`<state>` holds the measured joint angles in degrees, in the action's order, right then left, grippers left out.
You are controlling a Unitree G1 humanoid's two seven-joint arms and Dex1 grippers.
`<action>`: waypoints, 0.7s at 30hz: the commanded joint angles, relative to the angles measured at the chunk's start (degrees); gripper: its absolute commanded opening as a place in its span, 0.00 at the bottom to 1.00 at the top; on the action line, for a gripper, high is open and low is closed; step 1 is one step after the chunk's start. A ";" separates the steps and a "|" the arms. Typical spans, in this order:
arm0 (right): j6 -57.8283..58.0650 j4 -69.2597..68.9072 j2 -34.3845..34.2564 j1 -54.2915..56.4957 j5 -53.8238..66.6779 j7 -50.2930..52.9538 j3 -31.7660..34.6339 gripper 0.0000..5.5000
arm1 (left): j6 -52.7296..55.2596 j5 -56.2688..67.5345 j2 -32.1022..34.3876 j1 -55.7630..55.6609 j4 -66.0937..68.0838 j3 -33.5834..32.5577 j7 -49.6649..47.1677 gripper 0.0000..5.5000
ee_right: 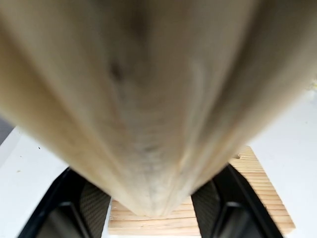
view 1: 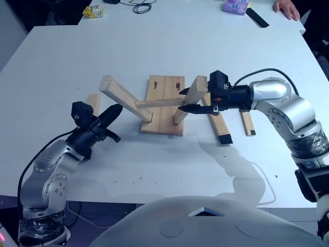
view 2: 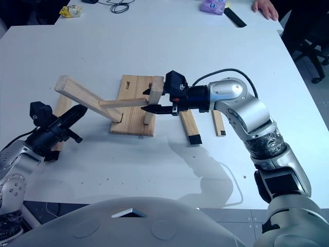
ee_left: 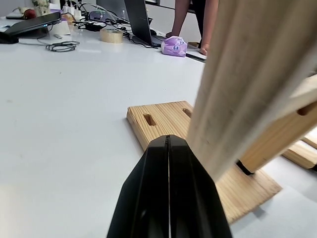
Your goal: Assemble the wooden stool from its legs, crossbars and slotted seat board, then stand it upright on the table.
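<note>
The slotted seat board lies flat mid-table. Two legs stand in it, joined by a crossbar. The left leg leans far out to the left, and the right leg is more upright. My right gripper is shut on the right leg, whose wood sits between the black fingers. My left gripper is shut and empty, its tip just left of the leaning leg, close beside it.
A loose wooden piece lies behind my left gripper. Two more pieces lie under my right arm. At the far edge are a purple pack, a black strip, cables and a person's hand.
</note>
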<state>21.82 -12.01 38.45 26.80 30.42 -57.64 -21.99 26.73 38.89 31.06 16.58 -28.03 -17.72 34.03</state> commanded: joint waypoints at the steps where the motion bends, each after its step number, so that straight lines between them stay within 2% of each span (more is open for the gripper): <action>1: 2.76 4.15 4.06 -6.57 -11.40 0.19 -7.13 0.37 | -0.50 -2.74 1.50 -2.65 -0.07 1.69 0.33 0.00; 7: 4.55 4.09 3.68 -6.24 -10.12 1.81 -6.15 0.37 | -0.28 -4.30 1.97 -6.40 -0.87 4.97 1.13 0.00; 11: 5.47 7.24 2.62 -1.85 -9.01 0.03 -5.73 0.37 | 0.43 -3.93 2.10 -4.77 -5.47 3.79 -0.28 0.00; 21: 3.87 7.51 0.71 -1.42 -11.67 0.00 -9.24 0.37 | 1.06 -7.42 -0.37 -7.60 -4.75 10.96 -1.90 0.00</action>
<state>20.64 -8.26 37.93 29.36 30.25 -58.88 -22.77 26.91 30.93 31.86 11.56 -31.17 -12.25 30.81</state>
